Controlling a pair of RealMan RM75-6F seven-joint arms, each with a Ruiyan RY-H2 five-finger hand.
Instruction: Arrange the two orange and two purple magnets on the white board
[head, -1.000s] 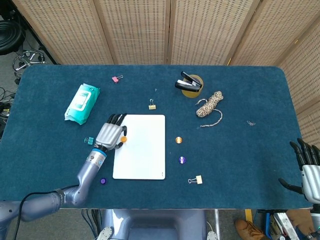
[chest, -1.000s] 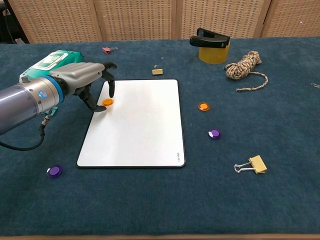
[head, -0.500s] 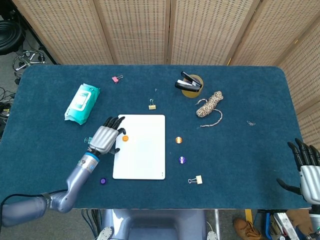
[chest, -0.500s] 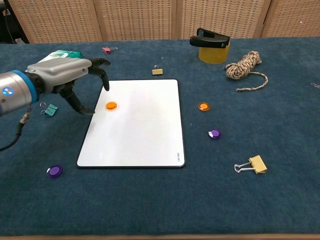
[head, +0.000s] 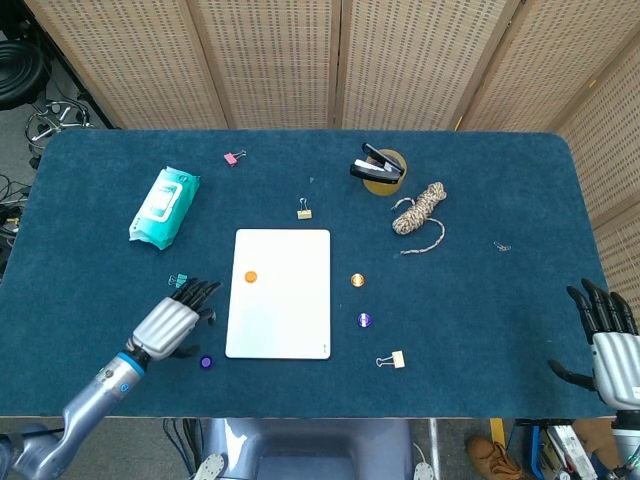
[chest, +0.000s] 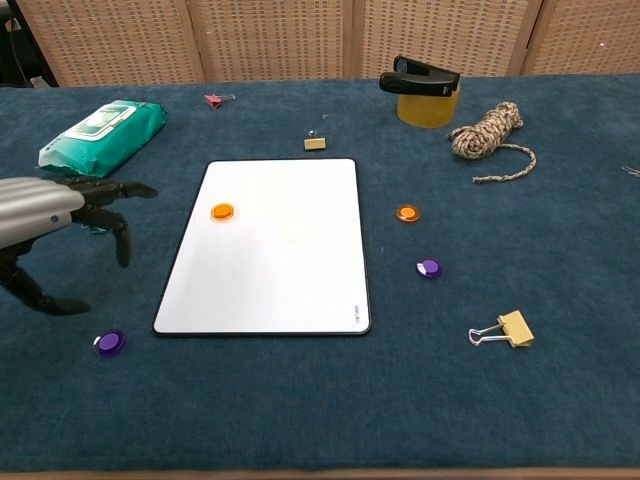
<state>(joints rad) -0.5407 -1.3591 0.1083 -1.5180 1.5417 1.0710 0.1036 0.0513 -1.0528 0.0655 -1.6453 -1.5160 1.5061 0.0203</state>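
The white board (head: 280, 320) (chest: 270, 270) lies flat at the table's middle. One orange magnet (head: 250, 277) (chest: 222, 212) sits on its upper left part. The second orange magnet (head: 357, 280) (chest: 406, 213) and a purple magnet (head: 364, 320) (chest: 428, 267) lie on the cloth right of the board. Another purple magnet (head: 206, 362) (chest: 109, 343) lies off the board's near left corner. My left hand (head: 172, 322) (chest: 45, 215) hovers open left of the board, just above that purple magnet, holding nothing. My right hand (head: 608, 338) is open at the table's right edge, far from the magnets.
A green wipes pack (head: 164, 206) (chest: 100, 128) lies at the far left. A teal clip (head: 178, 281), a pink clip (head: 232, 157), a small binder clip (head: 304, 211) and another (head: 392, 359) are scattered about. A stapler on a yellow tape roll (head: 378, 170) and a rope bundle (head: 420, 212) sit behind.
My left hand let go of the orange magnet on the board and drew back toward the near left, now beside the purple magnet. The right hand barely shifted.
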